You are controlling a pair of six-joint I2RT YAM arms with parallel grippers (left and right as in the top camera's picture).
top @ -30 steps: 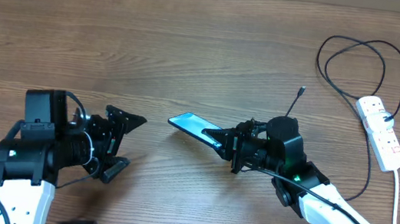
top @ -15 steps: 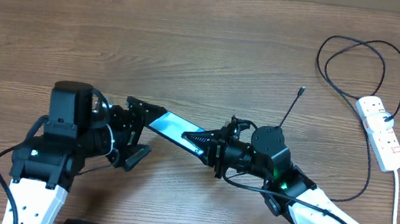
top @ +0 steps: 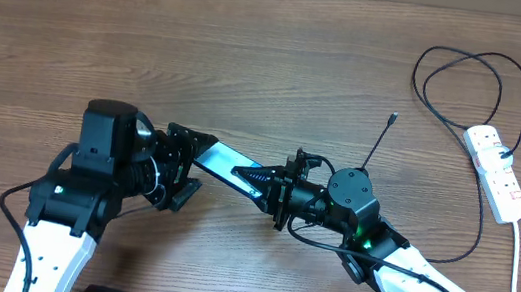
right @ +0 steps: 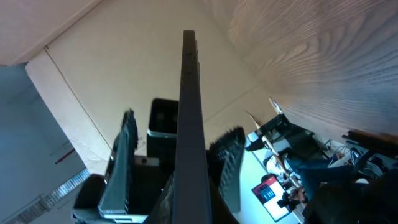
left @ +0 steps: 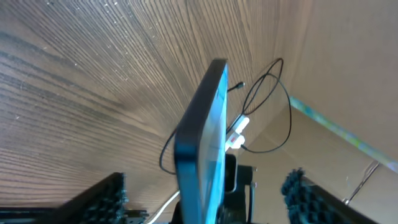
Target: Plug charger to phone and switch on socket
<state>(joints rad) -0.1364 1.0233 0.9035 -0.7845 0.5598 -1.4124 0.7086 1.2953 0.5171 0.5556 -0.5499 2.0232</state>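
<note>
While the left gripper [top: 189,167] straddles the near end of the phone [top: 225,164] with its jaws spread, it should close squarely on the slim, glossy slab's flat faces. The right gripper [top: 270,186] clamps the phone's other end. Right of the phone lie the thin black charger [top: 379,142] and the white plastic socket [top: 497,173].

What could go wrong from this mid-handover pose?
1. The right gripper holds the phone by one end, while the left gripper has its jaws open around the other end without touching. If the right lets go first, the phone may drop.
2. The phone sits edge-on between the left jaws, so closing off-centre could twist it.
</note>
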